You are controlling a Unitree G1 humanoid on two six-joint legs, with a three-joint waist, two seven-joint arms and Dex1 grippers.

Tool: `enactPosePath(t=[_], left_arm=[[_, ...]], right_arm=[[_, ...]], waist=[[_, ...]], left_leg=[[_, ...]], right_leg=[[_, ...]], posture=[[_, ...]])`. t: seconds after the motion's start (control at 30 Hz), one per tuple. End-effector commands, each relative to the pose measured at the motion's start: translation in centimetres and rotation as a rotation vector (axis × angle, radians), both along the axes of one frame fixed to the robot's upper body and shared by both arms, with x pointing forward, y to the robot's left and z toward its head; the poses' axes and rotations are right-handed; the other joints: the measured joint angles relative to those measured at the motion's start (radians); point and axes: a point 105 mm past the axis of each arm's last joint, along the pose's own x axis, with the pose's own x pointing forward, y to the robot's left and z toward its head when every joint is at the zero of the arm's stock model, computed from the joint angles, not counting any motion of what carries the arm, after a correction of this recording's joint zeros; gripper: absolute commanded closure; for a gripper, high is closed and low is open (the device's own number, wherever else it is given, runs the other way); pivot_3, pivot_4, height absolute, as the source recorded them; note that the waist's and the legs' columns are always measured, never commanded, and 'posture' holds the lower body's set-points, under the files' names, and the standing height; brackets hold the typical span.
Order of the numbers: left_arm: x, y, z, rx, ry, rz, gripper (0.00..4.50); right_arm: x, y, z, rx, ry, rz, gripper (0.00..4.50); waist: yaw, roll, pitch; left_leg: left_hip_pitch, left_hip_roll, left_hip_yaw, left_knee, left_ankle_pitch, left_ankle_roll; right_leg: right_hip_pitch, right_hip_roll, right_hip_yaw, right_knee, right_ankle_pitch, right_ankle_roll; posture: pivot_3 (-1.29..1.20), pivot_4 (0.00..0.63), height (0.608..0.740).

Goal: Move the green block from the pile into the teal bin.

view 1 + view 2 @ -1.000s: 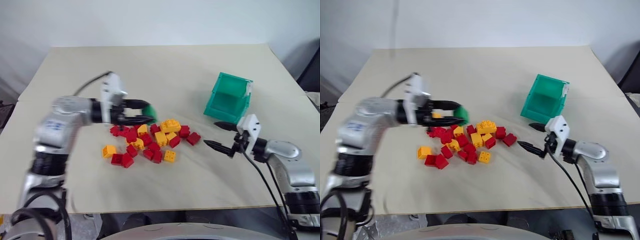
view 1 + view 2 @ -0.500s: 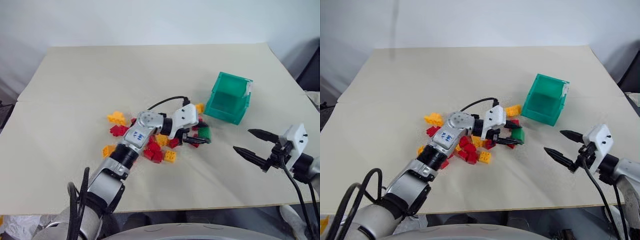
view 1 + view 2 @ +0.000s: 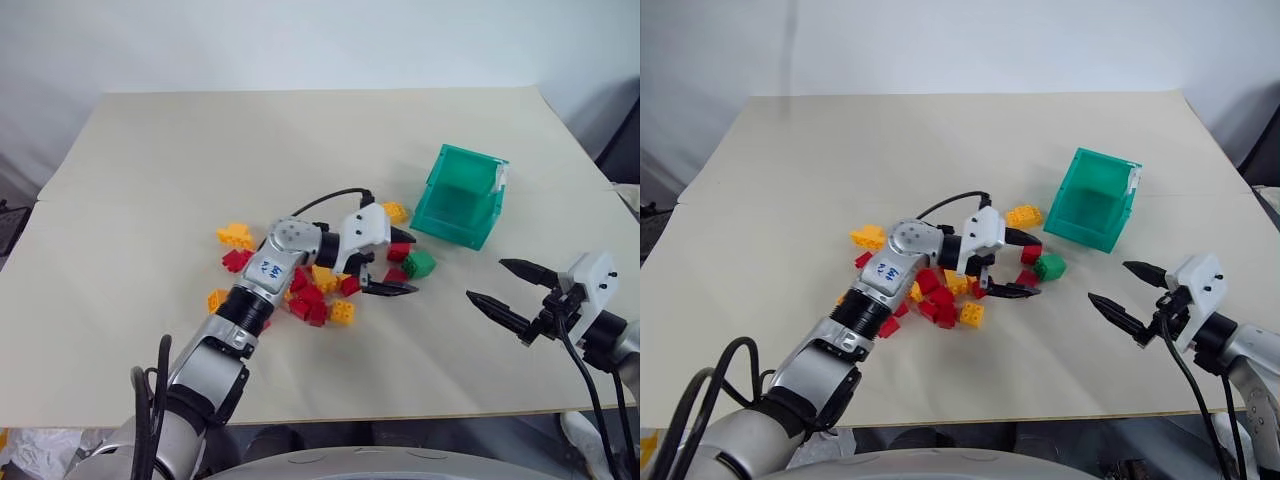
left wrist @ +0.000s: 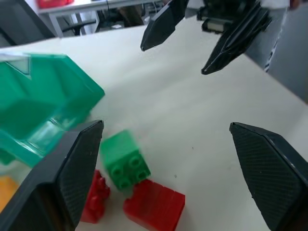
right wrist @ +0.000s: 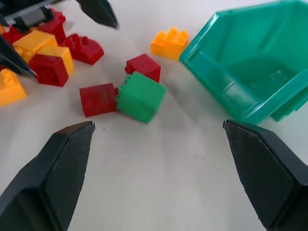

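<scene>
Progress is partial: green block (image 3: 419,263) lies on the worktop (image 3: 300,150) just short of the teal bin (image 3: 459,196), beside red bricks at the pile (image 3: 300,280) edge, both left claw (image 3: 385,263) and right claw (image 3: 500,287) spread empty, binning left.

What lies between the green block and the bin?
Bare table: the green block sits just short of the bin, clear in the right wrist view.
</scene>
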Motion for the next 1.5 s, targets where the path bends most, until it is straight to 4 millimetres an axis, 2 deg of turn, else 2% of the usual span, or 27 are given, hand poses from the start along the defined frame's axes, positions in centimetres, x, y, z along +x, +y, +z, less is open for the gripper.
enactPosePath(t=[0.03,0.2,0.33,0.43,0.53,0.6,0.7,0.77,0.9,1.1,1.2,1.3,1.47,1.5], left_arm=[[0.1,2.8,2.0,-0.061,-0.015,0.018,0.04],[0.3,7.9,3.5,-0.142,0.019,0.077,0.04],[0.0,14.1,2.5,-0.102,0.105,0.183,0.04],[-0.4,16.1,2.4,-0.086,0.073,0.225,0.04],[-0.5,17.5,2.7,-0.085,0.067,0.259,0.04],[-0.7,18.0,2.9,-0.104,0.082,0.259,0.04],[-2.1,19.1,3.1,-0.153,0.113,0.200,0.04],[-2.5,19.4,2.7,-0.144,0.130,0.210,0.04],[-2.9,19.6,2.0,-0.132,0.156,0.248,0.04],[-3.8,19.3,2.1,-0.161,0.144,0.249,0.04],[-4.3,19.6,2.1,-0.151,0.154,0.254,0.04],[-4.3,19.8,1.9,-0.142,0.155,0.273,0.04],[-4.3,19.7,1.9,-0.153,0.156,0.277,0.04],[-4.3,19.6,1.9,-0.153,0.155,0.276,0.01]], right_arm=[[-0.1,-0.5,1.0,-0.026,-0.021,0.002,0.00],[-1.2,-1.7,1.3,-0.058,0.017,-0.017,0.00],[-3.0,-3.6,2.1,-0.087,0.050,-0.091,0.00],[-3.8,-3.8,2.1,-0.088,0.087,-0.108,0.00],[-3.8,-3.8,1.4,-0.113,0.158,-0.156,0.00],[-3.4,-3.3,1.2,-0.101,0.170,-0.156,0.00],[-0.9,0.5,0.8,0.013,0.142,-0.103,0.00],[0.4,1.9,0.2,0.069,0.153,-0.106,0.00],[3.0,3.3,-0.8,0.164,0.162,-0.159,0.00],[6.9,4.8,-2.8,0.281,0.197,-0.219,0.00],[7.2,5.9,-3.2,0.309,0.228,-0.174,0.00],[6.6,7.4,-3.6,0.299,0.259,-0.095,0.00],[7.1,7.9,-3.6,0.299,0.241,-0.095,0.00],[7.4,7.9,-3.6,0.293,0.237,-0.107,0.19]], waist=[[-0.001,0.000,0.000],[0.003,0.000,0.000],[0.002,0.000,0.000],[0.002,0.000,0.000],[0.003,0.000,0.000],[0.001,-0.001,0.000],[-0.018,-0.004,-0.002],[-0.026,-0.004,-0.002],[-0.027,-0.003,-0.002],[-0.026,-0.004,-0.003],[-0.027,-0.004,-0.002],[-0.028,-0.004,-0.002],[-0.028,-0.004,-0.002],[-0.028,-0.004,-0.002]], left_leg=[[0.000,0.000,0.000,0.000,0.000,0.000],[0.000,0.000,0.000,0.001,0.000,0.000],[0.000,0.000,-0.001,0.000,0.000,0.000],[0.000,0.000,-0.001,0.000,0.000,0.000],[0.000,0.000,-0.001,0.002,0.000,0.000],[0.000,0.000,-0.001,0.002,0.000,0.000],[0.002,0.001,0.000,0.002,0.000,-0.001],[0.002,0.003,0.001,0.001,0.000,-0.002],[0.002,0.002,0.001,0.000,0.001,-0.004],[0.000,0.001,0.000,0.001,0.001,-0.003],[0.000,0.001,0.000,-0.002,0.001,-0.003],[0.000,0.002,0.000,-0.002,0.001,-0.003],[0.000,0.002,0.001,-0.002,0.001,-0.003],[0.000,0.002,0.001,-0.002,0.001,-0.003]], right_leg=[[0.000,0.000,0.000,0.000,0.000,0.000],[0.000,0.000,0.000,0.001,0.000,0.000],[0.000,0.000,0.000,0.000,0.000,0.000],[0.000,0.000,0.000,0.000,0.000,0.000],[0.001,-0.001,0.001,0.000,0.001,0.001],[0.001,-0.001,0.001,0.001,0.001,0.001],[0.001,-0.001,0.002,0.001,0.001,0.000],[0.001,0.000,0.001,0.002,0.001,-0.002],[-0.001,0.001,0.001,0.003,0.000,-0.004],[-0.001,0.000,0.001,0.001,0.001,-0.003],[-0.001,0.000,0.001,0.001,0.001,-0.004],[-0.002,0.001,0.000,0.001,0.000,-0.004],[-0.002,0.000,0.000,0.001,0.000,-0.004],[-0.002,0.001,0.000,0.001,0.000,-0.004]], posture=[[0.00,0.150,0.740],[0.00,0.150,0.740],[0.00,0.150,0.740],[0.00,0.150,0.740],[0.00,0.150,0.740],[0.00,0.150,0.740],[0.00,0.150,0.740],[0.00,0.150,0.740],[0.00,0.150,0.740],[0.00,0.150,0.740],[0.00,0.150,0.740],[0.00,0.150,0.740],[0.00,0.150,0.740],[0.00,0.150,0.740]])
